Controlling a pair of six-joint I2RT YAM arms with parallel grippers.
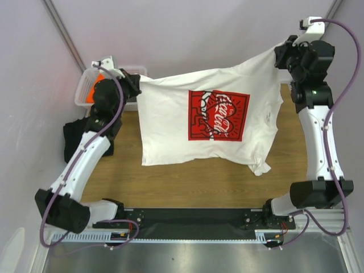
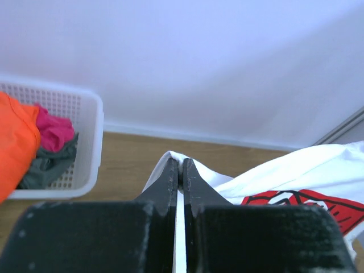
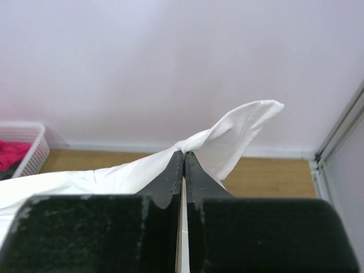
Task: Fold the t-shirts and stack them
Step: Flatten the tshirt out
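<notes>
A large white t-shirt (image 1: 170, 119) with a red-and-black chest graphic (image 1: 219, 115) hangs spread in the air between my two grippers, above the wooden table. My left gripper (image 1: 136, 82) is shut on its left top corner, seen pinched in the left wrist view (image 2: 181, 165). My right gripper (image 1: 280, 52) is shut on its right top corner, with cloth (image 3: 239, 131) bunched at the tips (image 3: 183, 153). A black t-shirt (image 1: 73, 136) lies on the table at the left. Orange (image 2: 14, 142), pink (image 2: 54, 129) and grey (image 2: 48, 165) t-shirts lie in the basket.
A white plastic lattice basket (image 1: 85, 85) stands at the back left of the table, also in the left wrist view (image 2: 91, 142). The wooden table (image 1: 199, 179) lies under the hanging shirt. Pale walls close in behind, with a metal frame post (image 3: 335, 131) at the right.
</notes>
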